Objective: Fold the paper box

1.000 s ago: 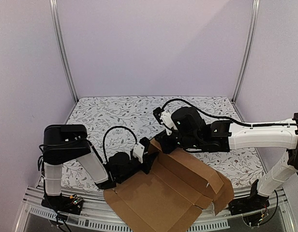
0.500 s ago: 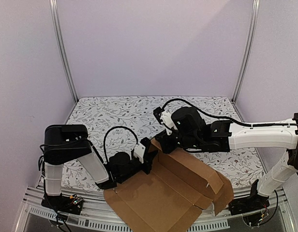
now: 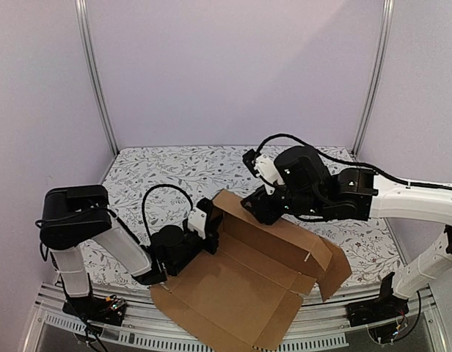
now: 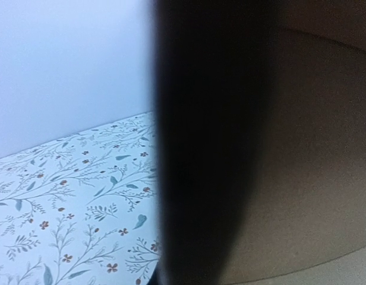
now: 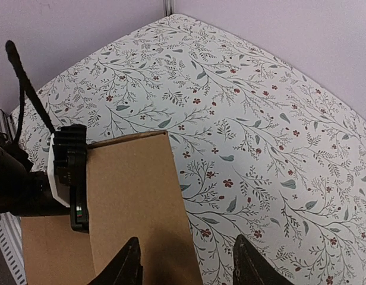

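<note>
The paper box (image 3: 241, 282) is a brown cardboard sheet lying open at the table's near edge, its far-left flap raised. My left gripper (image 3: 202, 233) is shut on that flap's left edge. In the right wrist view it (image 5: 69, 178) shows as a black and white block against the flap (image 5: 132, 190). Up close, one dark blurred finger (image 4: 207, 148) lies against the cardboard (image 4: 314, 178). My right gripper (image 3: 257, 208) hovers just behind the raised flap. It (image 5: 186, 264) is open, holding nothing, with the flap's right edge passing below between its fingers.
A floral cloth (image 3: 167, 172) covers the table; lilac walls and metal posts (image 3: 94, 81) enclose it on three sides. The box overhangs the front metal rail (image 3: 101, 319). A black cable (image 5: 25, 83) loops over the left arm.
My right gripper has opened, let go of the flap and drawn back to the right. The left arm has pulled the box leftward, and the far-left flap now stands higher.
</note>
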You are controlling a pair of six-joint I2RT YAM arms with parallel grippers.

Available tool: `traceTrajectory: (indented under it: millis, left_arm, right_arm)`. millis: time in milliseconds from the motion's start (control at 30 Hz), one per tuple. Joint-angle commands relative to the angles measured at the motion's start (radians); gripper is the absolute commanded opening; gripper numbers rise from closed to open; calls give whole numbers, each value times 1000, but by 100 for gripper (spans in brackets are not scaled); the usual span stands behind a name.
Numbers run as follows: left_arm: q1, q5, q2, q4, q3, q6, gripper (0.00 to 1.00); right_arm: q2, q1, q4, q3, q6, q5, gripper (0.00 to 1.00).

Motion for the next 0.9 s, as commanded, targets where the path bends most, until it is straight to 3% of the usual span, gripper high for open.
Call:
traceTrajectory:
  millis: [0,167,333,367,500,533,867]
  left_arm:
    - [21,-170,-74,57,-38,27,0]
    - [21,-330,-161,-107,-41,-26,0]
    - [21,-409,-231,-214,-68,-106,0]
    - [21,-421,-246,-251,-68,-134,0]
    - [21,-438,-327,-506,-38,-245,0]
    - [21,-440,-344,-557,-33,-267,0]
    - [21,-465,-459,-799,-30,-373,0]
  right_arm:
    - [-106,4,-115,54,-57,89,53]
    - [-210,3,-197,54,-71,174,57]
    - [-319,4,-250,-3,-66,279,54]
    - [-343,4,-252,-22,-62,298,51]
    - [-399,3,-250,-85,-40,360,4]
    - [-403,3,-249,-91,-37,369,0]
    - [-321,-20,-191,-126,-42,298,0]
